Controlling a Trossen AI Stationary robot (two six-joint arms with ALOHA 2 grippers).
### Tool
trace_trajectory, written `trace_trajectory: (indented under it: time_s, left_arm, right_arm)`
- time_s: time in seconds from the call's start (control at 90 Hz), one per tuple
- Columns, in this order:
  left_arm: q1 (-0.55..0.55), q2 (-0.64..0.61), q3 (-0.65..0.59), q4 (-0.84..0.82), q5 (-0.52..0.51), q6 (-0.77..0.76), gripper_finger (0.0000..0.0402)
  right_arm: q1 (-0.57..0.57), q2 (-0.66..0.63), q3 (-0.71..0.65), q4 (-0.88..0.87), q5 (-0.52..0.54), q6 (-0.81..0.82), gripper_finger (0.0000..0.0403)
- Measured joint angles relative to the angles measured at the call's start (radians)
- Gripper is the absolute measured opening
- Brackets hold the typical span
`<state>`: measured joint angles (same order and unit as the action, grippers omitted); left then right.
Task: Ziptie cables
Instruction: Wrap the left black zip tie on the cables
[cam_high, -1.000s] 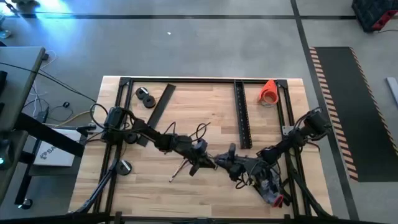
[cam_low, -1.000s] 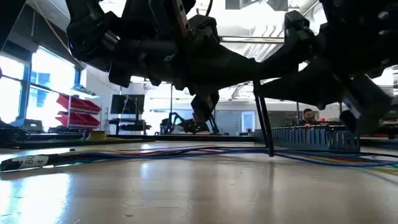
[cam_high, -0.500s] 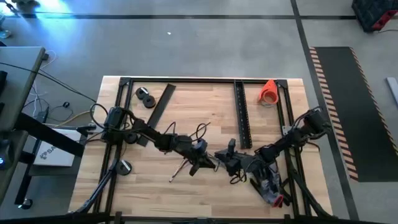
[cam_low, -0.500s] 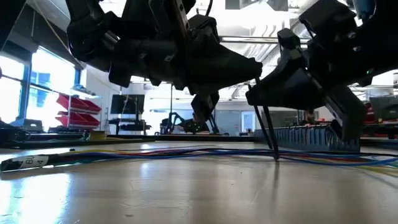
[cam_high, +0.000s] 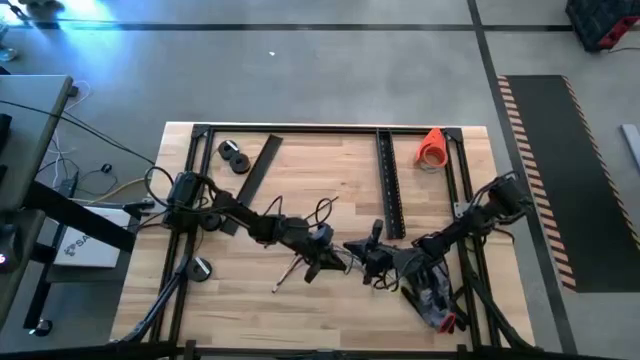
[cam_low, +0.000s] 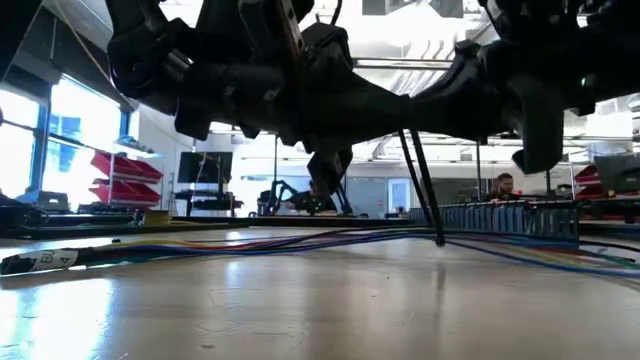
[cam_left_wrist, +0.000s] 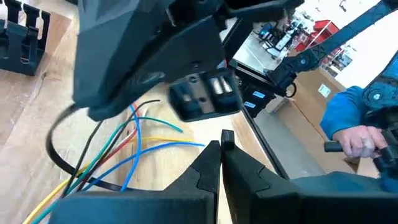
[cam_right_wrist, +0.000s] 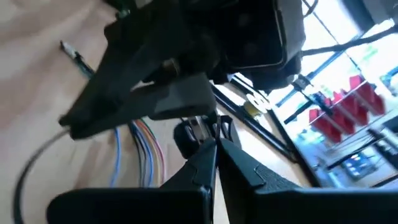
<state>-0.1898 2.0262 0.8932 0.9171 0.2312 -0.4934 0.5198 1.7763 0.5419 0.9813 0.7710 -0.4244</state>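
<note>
Wooden worktop (cam_high: 300, 200) mid-front: left gripper (cam_high: 335, 262) and right gripper (cam_high: 357, 250), both pressed together, meet tip-to-tip over the cables (cam_left_wrist: 134, 146), running lengthwise beneath.

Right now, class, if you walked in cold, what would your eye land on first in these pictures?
The two dark arms meeting nose to nose mid-table: the left gripper and the right gripper almost touch, both shut. Beneath them, the cables fan out in blue, yellow, green and red. An orange tape dispenser lies at the far right corner.

I count two arms, one cable bunch (cam_high: 305, 262), two black strips (cam_high: 390, 185), one orange tape dispenser, three black discs (cam_high: 235, 157) and two people (cam_left_wrist: 367, 124).
</note>
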Motion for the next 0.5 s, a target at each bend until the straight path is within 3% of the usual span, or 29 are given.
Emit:
trace_trajectory:
  time_s: [0.3, 0.5]
  left_arm:
    - [-0.022, 0.000, 0.000, -0.034, -0.026, 0.088, 0.0004]
    - [-0.076, 0.000, 0.002, -0.050, 0.004, 0.166, 0.0073]
  right_arm:
    - [0.000, 0.000, -0.001, -0.004, 0.006, 0.058, 0.0000]
    - [0.000, 0.000, -0.001, -0.004, 0.006, 0.051, 0.0000]
